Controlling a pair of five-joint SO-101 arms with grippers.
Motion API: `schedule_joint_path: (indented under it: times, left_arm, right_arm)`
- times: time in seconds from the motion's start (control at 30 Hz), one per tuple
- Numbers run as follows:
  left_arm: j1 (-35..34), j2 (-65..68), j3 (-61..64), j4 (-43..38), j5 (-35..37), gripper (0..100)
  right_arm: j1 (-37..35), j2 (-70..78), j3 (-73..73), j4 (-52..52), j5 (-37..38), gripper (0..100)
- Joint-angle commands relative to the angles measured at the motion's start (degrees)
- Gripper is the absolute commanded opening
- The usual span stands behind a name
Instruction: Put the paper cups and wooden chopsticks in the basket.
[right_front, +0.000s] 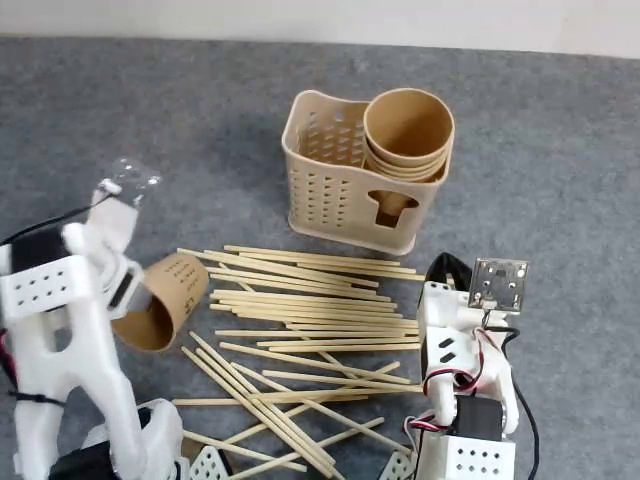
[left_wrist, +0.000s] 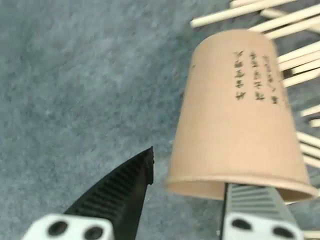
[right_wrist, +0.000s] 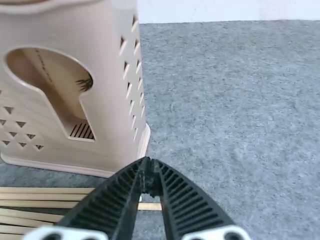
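While the left end effector (left_wrist: 189, 172) gapes, maybe astride the lettered cup (left_wrist: 235, 115), the right end effector (right_wrist: 149, 175) is closed.

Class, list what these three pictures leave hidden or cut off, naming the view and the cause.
High view: lower cups in the stack, hidden by the basket wall.
Left wrist view: inside of the lying cup, behind its own wall.
Right wrist view: chopsticks, partly behind the right hand.

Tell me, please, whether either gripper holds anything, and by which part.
Nothing is gripped: the left gripper stands open at the paper cup, black finger off its rim; the right gripper is shut, empty.
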Motion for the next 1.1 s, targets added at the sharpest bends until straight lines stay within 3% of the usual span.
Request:
schedule_joint_path:
  times: [0.0, 0.33, 0.6, 1.0, 1.07]
  left_arm:
    - [6.11, -1.45, -2.86, -0.62, 3.69, 23]
    - [12.26, -1.01, -1.80, -3.69, 11.69, 23]
    - [12.35, -1.45, -2.51, -5.36, 13.19, 3]
    - [12.26, -1.01, -21.41, 18.90, 13.45, 1]
    - [12.26, -0.92, -24.75, 21.01, 16.18, 1]
  right_arm:
    - [-0.75, -0.84, 1.10, -1.19, 0.62, 0.9]
    - [-0.75, -0.84, 1.10, -1.19, 0.62, 0.9]
    - [-0.75, -0.84, 1.10, -1.19, 0.62, 0.9]
    - [-0.75, -0.84, 1.10, -1.19, 0.62, 0.9]
    - [-0.75, -0.84, 1.10, -1.19, 0.62, 0.9]
